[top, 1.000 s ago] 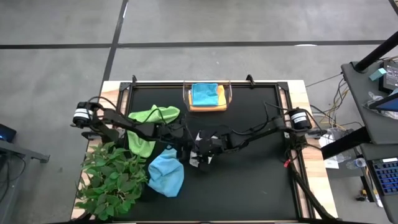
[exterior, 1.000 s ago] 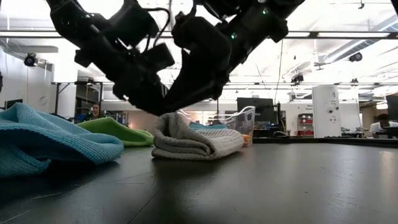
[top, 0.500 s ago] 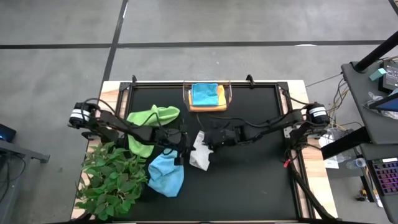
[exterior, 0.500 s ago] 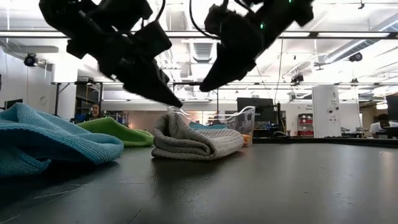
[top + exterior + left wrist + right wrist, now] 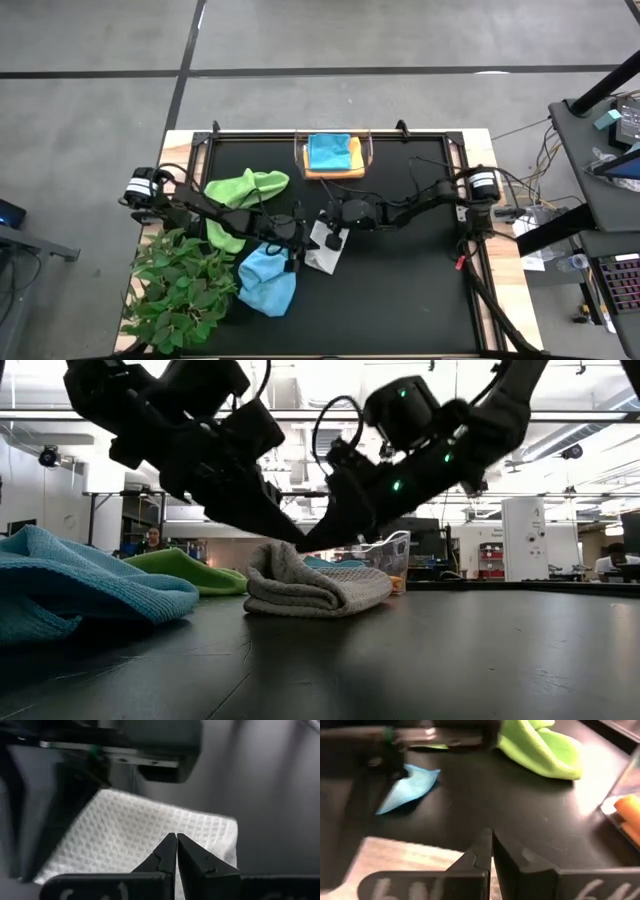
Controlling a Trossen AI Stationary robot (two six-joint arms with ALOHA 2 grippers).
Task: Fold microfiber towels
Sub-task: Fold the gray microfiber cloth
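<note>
Both dark arms slant down toward the mid-table; the left gripper (image 5: 292, 538) and right gripper (image 5: 312, 543), fingers pressed together and holding nothing, nearly meet just above the folded pale grey-white waffle-weave microfiber towel (image 5: 326, 247) lying on the black table (image 5: 400, 300).

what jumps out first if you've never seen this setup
Both grippers, left and right, meet shut, tip to tip, over the folded grey-white towel mid-table. Around it lie a light blue towel and a lime one, with a plant at the near-left corner.
</note>
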